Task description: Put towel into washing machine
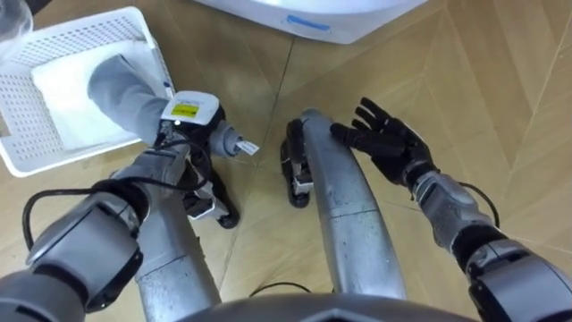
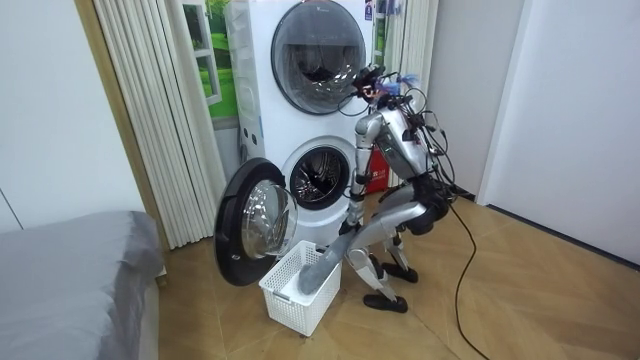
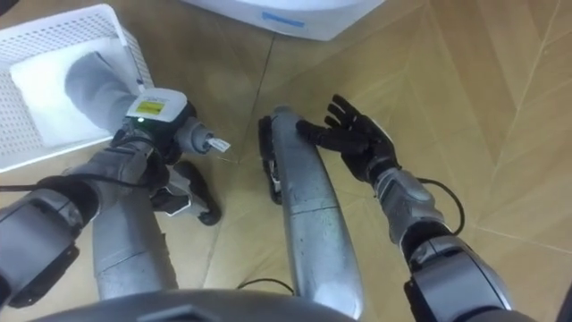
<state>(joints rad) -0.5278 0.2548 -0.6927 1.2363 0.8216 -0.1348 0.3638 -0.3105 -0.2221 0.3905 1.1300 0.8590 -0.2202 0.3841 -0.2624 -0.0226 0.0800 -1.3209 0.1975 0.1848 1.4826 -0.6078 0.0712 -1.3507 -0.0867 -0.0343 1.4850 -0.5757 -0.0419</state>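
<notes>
At the top left of the left eye view, the white basket [image 1: 22, 125] sits on the wooden floor [image 1: 500, 80] with the grey towel [image 1: 63, 94] lying partly inside it; your left hand is beside the basket, closed on the towel's end; your right hand [image 1: 384, 143] is spread open and flat, holding nothing, against the robot's right thigh; the washing machine [image 1: 313, 13] shows as a white edge at the top. In the room view, the robot crouches, bent well forward over the basket, in front of the lower machine; its round door [image 2: 255, 225] stands wide open and the drum [image 2: 320, 180] looks empty. In the right eye view, the towel runs from the basket up to the left hand. Judge the task under way: the door is open and the towel is gripped; raising it clear, carrying it to the drum and letting go are all left.
</notes>
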